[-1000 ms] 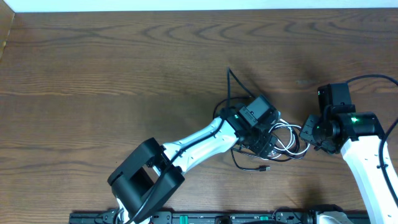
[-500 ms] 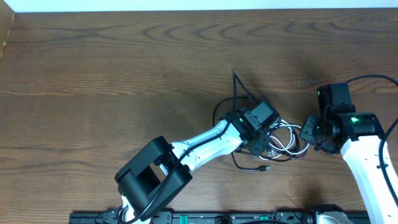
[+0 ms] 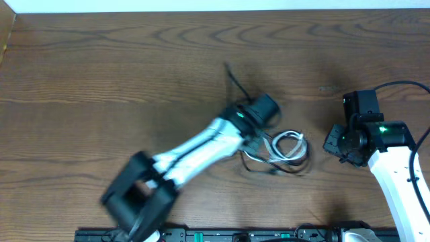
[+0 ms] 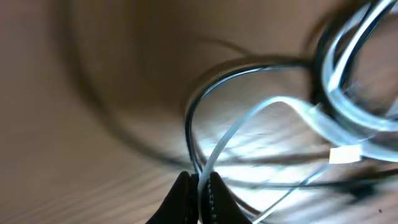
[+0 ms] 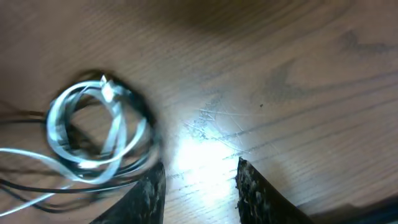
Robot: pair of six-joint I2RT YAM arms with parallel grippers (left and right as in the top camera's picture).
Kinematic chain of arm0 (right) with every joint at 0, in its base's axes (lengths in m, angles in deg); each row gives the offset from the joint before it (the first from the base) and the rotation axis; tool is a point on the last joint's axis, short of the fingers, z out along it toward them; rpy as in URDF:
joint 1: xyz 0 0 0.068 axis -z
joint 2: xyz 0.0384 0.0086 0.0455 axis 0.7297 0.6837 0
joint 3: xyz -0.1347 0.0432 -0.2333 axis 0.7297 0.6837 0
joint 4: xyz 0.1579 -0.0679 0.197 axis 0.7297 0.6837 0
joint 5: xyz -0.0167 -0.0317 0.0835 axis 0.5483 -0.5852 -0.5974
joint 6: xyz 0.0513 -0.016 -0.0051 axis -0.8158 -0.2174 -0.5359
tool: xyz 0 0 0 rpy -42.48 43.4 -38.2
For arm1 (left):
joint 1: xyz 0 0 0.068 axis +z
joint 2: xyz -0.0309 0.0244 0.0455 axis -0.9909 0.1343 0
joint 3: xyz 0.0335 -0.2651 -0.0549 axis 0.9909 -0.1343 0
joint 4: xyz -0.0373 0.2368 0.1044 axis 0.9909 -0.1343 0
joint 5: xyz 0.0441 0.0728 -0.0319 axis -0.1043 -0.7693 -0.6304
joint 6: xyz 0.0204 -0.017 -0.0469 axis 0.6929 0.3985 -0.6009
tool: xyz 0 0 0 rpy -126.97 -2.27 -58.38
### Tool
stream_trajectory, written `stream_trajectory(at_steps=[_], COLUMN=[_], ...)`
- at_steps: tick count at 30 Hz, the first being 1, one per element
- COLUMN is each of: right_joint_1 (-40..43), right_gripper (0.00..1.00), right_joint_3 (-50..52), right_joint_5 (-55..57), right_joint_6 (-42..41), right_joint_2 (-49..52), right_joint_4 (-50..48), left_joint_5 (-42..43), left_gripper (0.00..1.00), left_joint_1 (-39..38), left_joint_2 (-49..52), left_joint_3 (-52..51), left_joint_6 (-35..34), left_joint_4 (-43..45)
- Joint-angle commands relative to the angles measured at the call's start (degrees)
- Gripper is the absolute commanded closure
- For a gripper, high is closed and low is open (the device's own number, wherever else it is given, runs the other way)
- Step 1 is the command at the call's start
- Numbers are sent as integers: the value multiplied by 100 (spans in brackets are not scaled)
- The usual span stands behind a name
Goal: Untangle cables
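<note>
The cables (image 3: 287, 146) lie mid-table as a white coil tangled with thin black cords; one black end (image 3: 230, 74) lies on the near side. My left gripper (image 3: 257, 138) sits at the tangle's left edge. In the left wrist view my left gripper (image 4: 200, 182) is shut on a white cable (image 4: 245, 127) together with a black cable (image 4: 208, 93), both running up out of the closed jaws. My right gripper (image 5: 199, 186) is open over bare wood, with the white coil (image 5: 93, 127) off to its left and nothing between its fingers. From overhead my right gripper (image 3: 336, 142) stands right of the tangle.
The wooden table (image 3: 101, 81) stretches far to the left and back. The left arm (image 3: 188, 154) slants from the front edge up to the tangle. A thick black robot cable (image 3: 403, 84) arcs over the right arm. A rail (image 3: 222, 235) runs along the front edge.
My left gripper has closed on the cables and moved left, blurred in motion. The tangle has been dragged left, away from the right gripper, which has stayed put.
</note>
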Motion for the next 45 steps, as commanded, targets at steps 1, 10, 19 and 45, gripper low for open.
stream_trajectory(at_steps=[1,10,19,45], right_joint_1=[35,33,-59,-1692], right_gripper=[66,58,53,41], right_joint_3=[-46,-46,-46,-46], right_joint_5=[66,-289,-3082,-4865], right_joint_6=[-2,199,2435,4452], right_joint_2=[17,17,17,20], right_joint_4=[-44,-223,-1082,-3193], left_joint_5=[-271,1805,2540,3869], left_gripper=[93,93,93,93], left_joint_1=[516,1471,1534,1528], left_joint_2=[-1158,-3003,-3936,-3930], left_joint_3=[227,227,227,227], left_joint_6=[4,9,-2,-962], left_joint_4=[-136,400,1410,3084])
